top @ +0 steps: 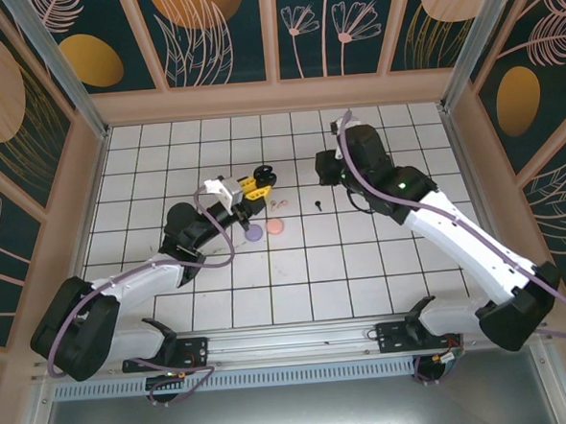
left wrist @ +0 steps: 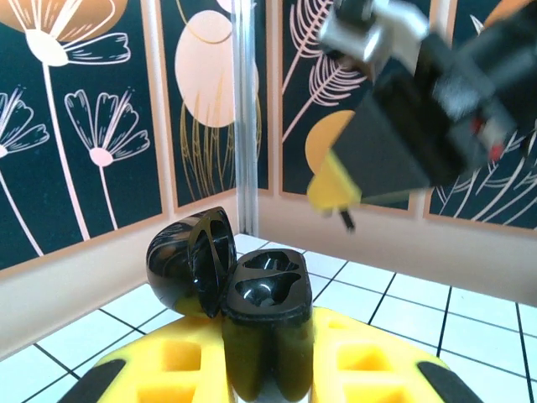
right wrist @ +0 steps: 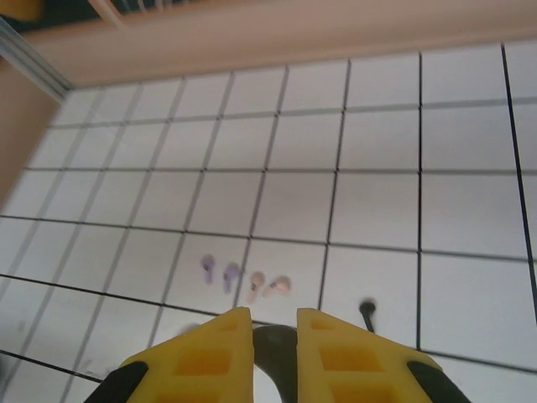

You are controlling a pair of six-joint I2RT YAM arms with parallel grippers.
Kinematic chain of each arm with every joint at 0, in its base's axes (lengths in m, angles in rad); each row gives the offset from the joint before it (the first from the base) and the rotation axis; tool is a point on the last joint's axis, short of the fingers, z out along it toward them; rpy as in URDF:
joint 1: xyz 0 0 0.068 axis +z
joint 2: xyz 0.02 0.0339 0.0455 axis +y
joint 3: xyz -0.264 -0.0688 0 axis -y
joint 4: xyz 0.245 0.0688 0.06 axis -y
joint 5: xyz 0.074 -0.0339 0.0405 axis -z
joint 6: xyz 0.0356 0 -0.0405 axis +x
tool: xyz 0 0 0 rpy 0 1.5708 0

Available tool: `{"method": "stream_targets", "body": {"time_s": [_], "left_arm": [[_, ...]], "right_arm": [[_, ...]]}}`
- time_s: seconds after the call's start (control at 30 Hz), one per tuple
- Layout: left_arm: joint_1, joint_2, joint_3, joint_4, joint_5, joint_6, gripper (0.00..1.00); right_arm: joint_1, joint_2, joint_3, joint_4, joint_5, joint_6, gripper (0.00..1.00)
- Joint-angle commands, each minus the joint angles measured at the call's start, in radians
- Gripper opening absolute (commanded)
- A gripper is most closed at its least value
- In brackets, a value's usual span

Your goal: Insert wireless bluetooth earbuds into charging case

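My left gripper [top: 254, 186] [left wrist: 268, 357] is shut on the black charging case [left wrist: 267, 311] [top: 264, 176], held upright with its lid swung open to the left and both sockets showing bare. My right gripper [right wrist: 274, 317] [top: 324, 168] hovers above the tiles to the right of the case, shut on a small dark earbud [right wrist: 277, 353], whose stem hangs below the yellow fingertip [left wrist: 336, 189]. Another black earbud [right wrist: 367, 312] [top: 318, 204] lies on the tiles. Two lilac earbuds [right wrist: 218, 271] and two pink earbuds [right wrist: 268, 285] [top: 282, 202] lie side by side across two tiles.
A lilac disc [top: 254, 233] and a pink disc [top: 275, 227] lie on the white grid table [top: 363, 265] just near of the left gripper. Patterned walls [top: 272, 30] enclose the table on three sides, with a metal post [left wrist: 244, 117] in the corner.
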Motion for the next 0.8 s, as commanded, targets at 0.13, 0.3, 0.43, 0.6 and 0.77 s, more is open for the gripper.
{"method": "stream_targets", "body": {"time_s": [0.13,0.3,0.43,0.6,0.77], "left_arm": [[-0.064,0.097,0.055,0.075,-0.019,0.113,0.0],[-0.09,0.153,0.081,0.144,-0.015,0.105,0.0],[-0.1,0.181,0.099,0.191,-0.008,0.091,0.0],[-0.104,0.2,0.111,0.241,0.004,0.065,0.0],[-0.105,0.197,0.113,0.253,0.005,0.049,0.0]], "right_arm": [[0.038,-0.083,-0.015,0.151,-0.111,-0.095,0.16],[0.067,-0.128,-0.082,0.248,-0.151,-0.106,0.16],[0.092,-0.14,-0.117,0.29,-0.184,-0.111,0.16],[0.126,-0.147,-0.154,0.342,-0.192,-0.106,0.16],[0.135,-0.139,-0.174,0.375,-0.193,-0.083,0.16]]}}
